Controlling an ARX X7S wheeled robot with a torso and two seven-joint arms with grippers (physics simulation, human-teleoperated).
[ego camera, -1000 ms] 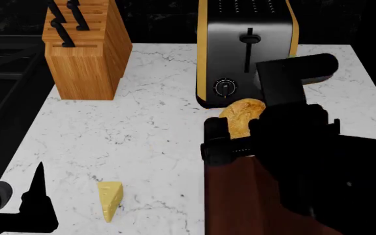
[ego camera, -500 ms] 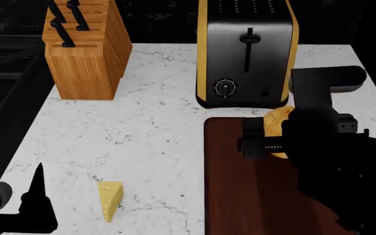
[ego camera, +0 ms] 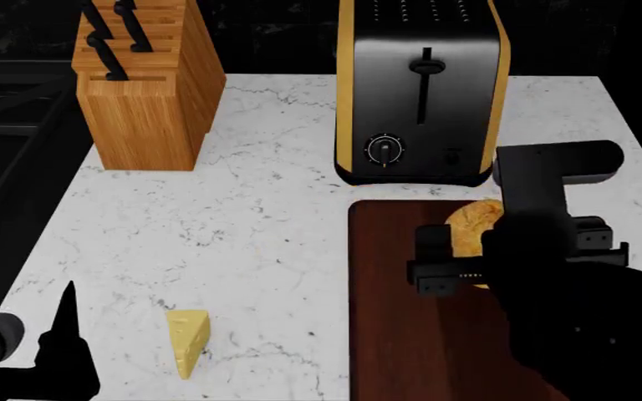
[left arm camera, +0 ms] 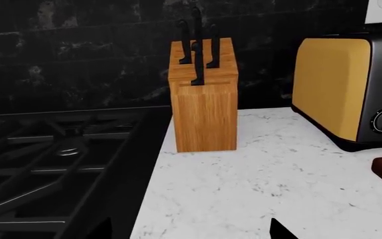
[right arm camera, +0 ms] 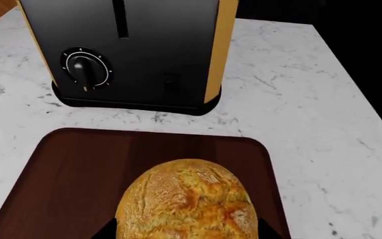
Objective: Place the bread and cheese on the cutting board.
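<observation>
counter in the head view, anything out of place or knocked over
Nothing stands out. The knife block and toaster stand upright, nothing is spilled. The cheese lies off the cutting board; the bread is over the board at the right pincer.

A white marble counter (ego camera: 243, 225) carries the knife block (ego camera: 143, 83), toaster (ego camera: 421, 92), cutting board (ego camera: 410, 334) and cheese (ego camera: 188, 341).

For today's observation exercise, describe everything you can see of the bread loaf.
The bread is a round, golden-brown crusty loaf with a cracked, mottled top. It sits between the fingers of the right gripper, over the far right part of the dark cutting board, in front of the toaster. Whether it rests on the board cannot be told.
</observation>
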